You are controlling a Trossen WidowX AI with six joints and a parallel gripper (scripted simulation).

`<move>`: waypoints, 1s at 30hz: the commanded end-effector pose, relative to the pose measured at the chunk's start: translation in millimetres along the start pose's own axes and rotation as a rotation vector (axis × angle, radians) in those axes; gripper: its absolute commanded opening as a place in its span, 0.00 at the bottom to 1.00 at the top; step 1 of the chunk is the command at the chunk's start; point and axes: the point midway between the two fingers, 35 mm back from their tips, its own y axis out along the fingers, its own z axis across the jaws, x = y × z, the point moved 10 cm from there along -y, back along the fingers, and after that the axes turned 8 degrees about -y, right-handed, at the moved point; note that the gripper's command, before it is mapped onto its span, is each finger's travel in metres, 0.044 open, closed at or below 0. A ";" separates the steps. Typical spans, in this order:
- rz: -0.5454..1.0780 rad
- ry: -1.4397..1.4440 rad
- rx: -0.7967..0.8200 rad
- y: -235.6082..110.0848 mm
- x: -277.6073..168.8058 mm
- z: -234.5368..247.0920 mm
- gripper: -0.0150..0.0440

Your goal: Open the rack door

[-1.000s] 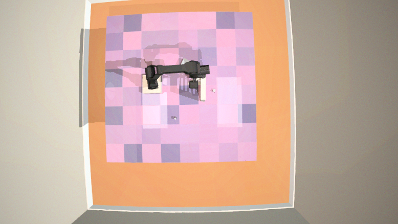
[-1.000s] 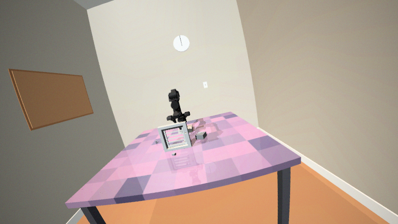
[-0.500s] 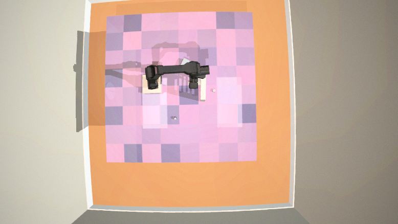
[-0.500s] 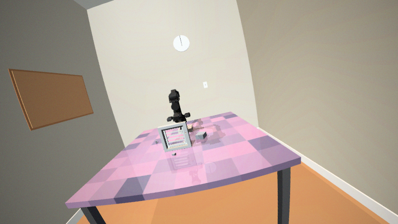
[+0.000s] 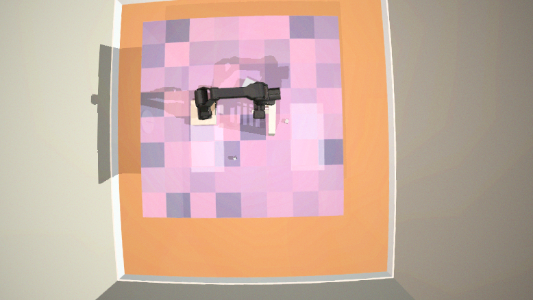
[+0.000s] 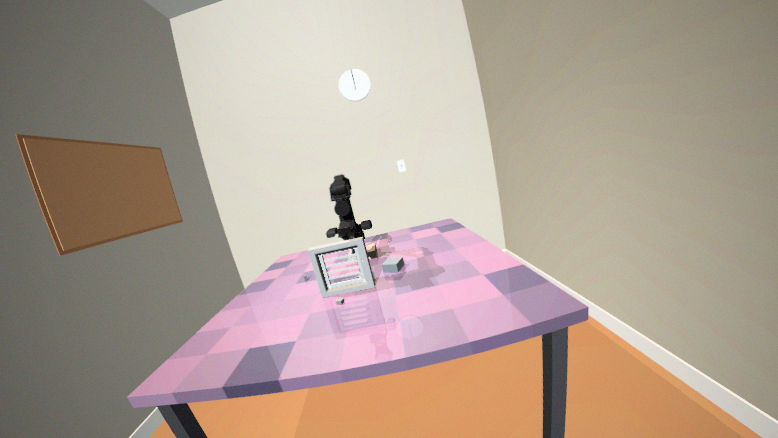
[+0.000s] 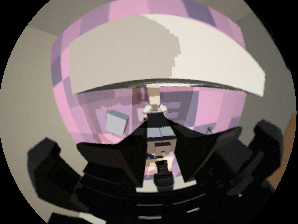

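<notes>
A pale rack frame (image 5: 271,125) (image 6: 367,269) (image 7: 115,62) stands upright on the table. The door (image 6: 344,275), with pale bars, sits inside it and looks closed in the exterior view. My gripper (image 7: 156,123) is shut on the door's upright handle, on the arm's side of the frame, beneath its top bar in the wrist view. The black fingers come together closely from both sides and hide most of the handle. How far the handle is turned cannot be told. In the top view the arm (image 5: 231,92) reaches over from its base and hides the fingertips.
A grey block (image 5: 249,81) (image 6: 392,265) (image 7: 116,122) lies on the arm's side of the frame, left in the wrist view. One small cube (image 5: 286,120) (image 6: 340,300) lies beyond the frame. Another small piece (image 5: 234,158) (image 6: 305,277) lies off to the other side.
</notes>
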 end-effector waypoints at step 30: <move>0.000 -1.533 -0.001 0.5 0.3 0.1 0.29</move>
